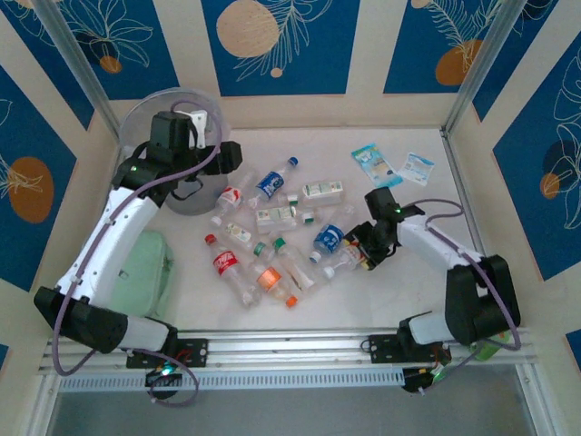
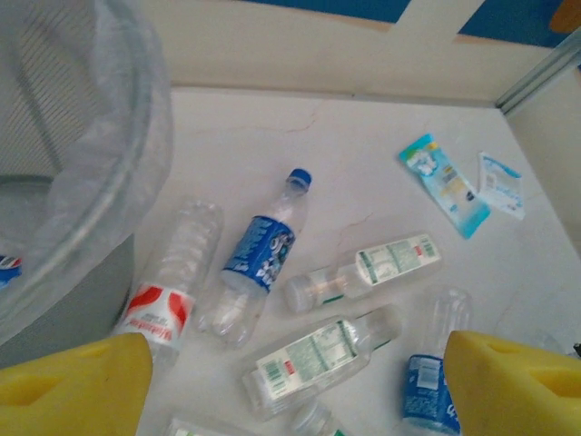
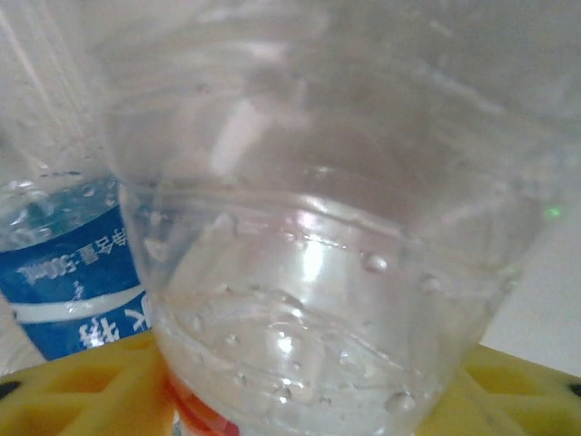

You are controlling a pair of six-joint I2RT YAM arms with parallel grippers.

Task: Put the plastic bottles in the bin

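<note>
Confirm the right gripper (image 1: 362, 248), fingers (image 3: 82, 391) snug on 1 clear bottle (image 3: 309, 272), holds before lifting toward the bin (image 2: 91, 136); left gripper (image 2: 295, 381) gapes wide, empty.

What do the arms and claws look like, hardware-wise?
The left arm and right arm both have white links, black joint housings and bases, looping purple-grey cables and small green lights. Each claw has blocky yellow fingers: left claw, right claw. No readable markings.
</note>
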